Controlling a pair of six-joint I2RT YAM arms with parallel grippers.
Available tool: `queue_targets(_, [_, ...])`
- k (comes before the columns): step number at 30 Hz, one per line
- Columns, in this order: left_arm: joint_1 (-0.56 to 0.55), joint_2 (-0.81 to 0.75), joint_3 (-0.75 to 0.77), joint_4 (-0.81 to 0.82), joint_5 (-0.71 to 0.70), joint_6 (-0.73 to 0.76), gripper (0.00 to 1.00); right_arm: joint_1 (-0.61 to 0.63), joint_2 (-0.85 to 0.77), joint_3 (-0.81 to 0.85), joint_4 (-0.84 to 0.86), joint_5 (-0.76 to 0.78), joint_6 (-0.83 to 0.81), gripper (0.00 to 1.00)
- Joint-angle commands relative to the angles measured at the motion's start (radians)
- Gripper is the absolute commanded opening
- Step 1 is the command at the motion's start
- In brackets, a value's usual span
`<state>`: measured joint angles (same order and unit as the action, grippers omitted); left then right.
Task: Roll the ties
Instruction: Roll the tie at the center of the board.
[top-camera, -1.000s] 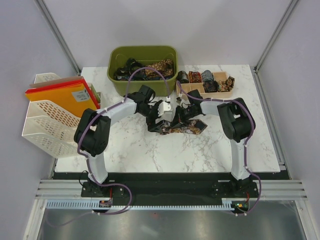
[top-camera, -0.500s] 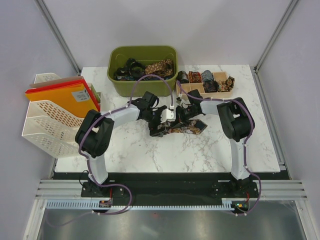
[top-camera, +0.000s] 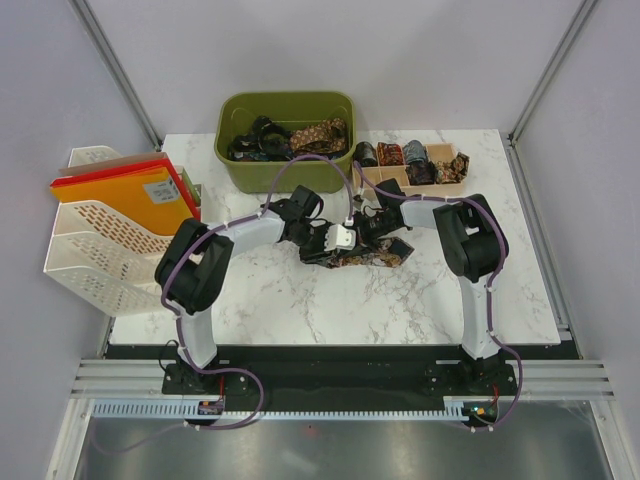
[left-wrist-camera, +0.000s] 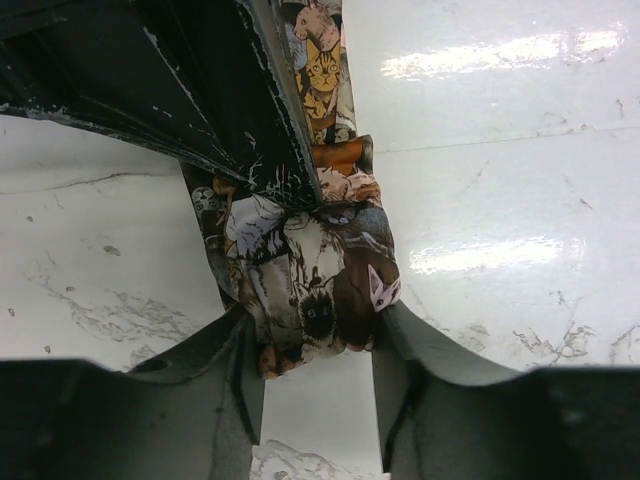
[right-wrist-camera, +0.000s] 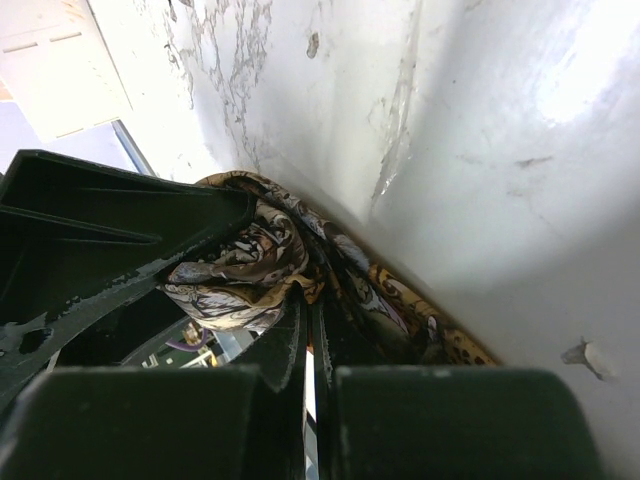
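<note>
A tie (top-camera: 375, 257) with a brown cat print lies partly rolled at the table's middle. In the left wrist view its rolled end (left-wrist-camera: 310, 275) sits between my left gripper's (left-wrist-camera: 315, 328) fingers, which press on both sides of it. My right gripper (right-wrist-camera: 308, 300) is shut, with the tie's fabric (right-wrist-camera: 240, 265) wound round its tips and caught between them. In the top view the left gripper (top-camera: 336, 240) and right gripper (top-camera: 364, 234) meet nose to nose over the roll. More ties (top-camera: 290, 137) fill the bin.
A green bin (top-camera: 290, 176) stands at the back. A wooden tray (top-camera: 441, 152) with several rolled ties is at the back right. A white file rack (top-camera: 95, 240) with orange folders (top-camera: 125, 188) stands at the left edge.
My left gripper has moved down a little and closed from wide open onto the roll. The right gripper has stayed shut in place.
</note>
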<state>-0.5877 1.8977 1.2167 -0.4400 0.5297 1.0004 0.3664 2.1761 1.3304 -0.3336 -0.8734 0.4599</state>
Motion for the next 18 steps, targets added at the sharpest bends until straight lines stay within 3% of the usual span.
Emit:
queue_targets(1, [-0.004, -0.031, 0.047, -0.068, 0.05, 0.009, 0.38, 0.011, 0.056, -0.042, -0.033, 0.214, -0.067, 0.0])
queue_targets(15, [-0.05, 0.06, 0.23, -0.151, 0.064, -0.138, 0.59, 0.019, 0.096, -0.036, -0.005, 0.203, -0.018, 0.0])
queue_targets(17, [-0.057, 0.072, 0.234, -0.151, 0.066, -0.151, 0.58, 0.019, 0.099, -0.037, 0.001, 0.194, -0.014, 0.0])
queue_targets(18, [-0.06, 0.077, 0.244, -0.151, 0.066, -0.155, 0.53, 0.019, 0.105, -0.039, 0.004, 0.192, -0.007, 0.0])
